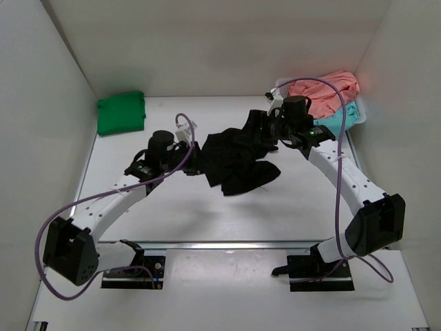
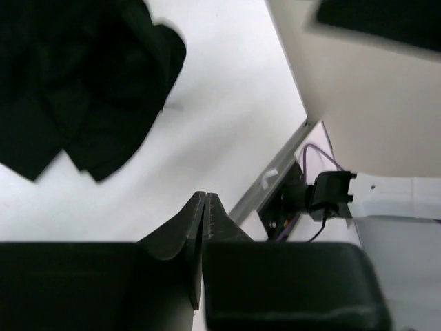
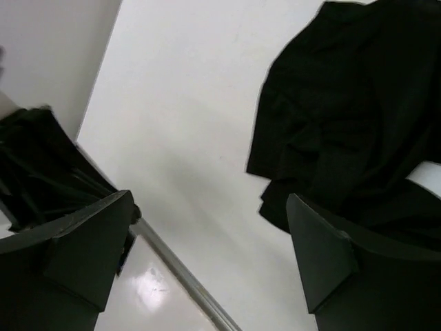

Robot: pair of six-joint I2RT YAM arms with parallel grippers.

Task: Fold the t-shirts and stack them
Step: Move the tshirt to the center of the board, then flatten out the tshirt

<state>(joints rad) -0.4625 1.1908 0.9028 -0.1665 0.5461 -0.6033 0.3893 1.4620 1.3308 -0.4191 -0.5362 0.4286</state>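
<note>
Your left gripper (image 2: 204, 203) has its fingers pressed together on nothing, just left of the black t-shirt (image 1: 238, 155), which lies crumpled mid-table. Your right gripper (image 3: 208, 200) is spread wide and empty over its right edge. Farther back, the green t-shirt (image 1: 121, 112) lies folded far left, and the pink t-shirt (image 1: 324, 86) and teal t-shirt (image 1: 341, 118) are heaped far right.

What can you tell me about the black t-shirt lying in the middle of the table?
The black t-shirt is soft, matte cloth, crumpled into an uneven heap with folds and lobes sticking out, not yet folded. It lies on the white table between the two arms. The left end effector is shut and empty. The right end effector stands open at its edge; whether it touches cannot be told. No label shows.
</note>
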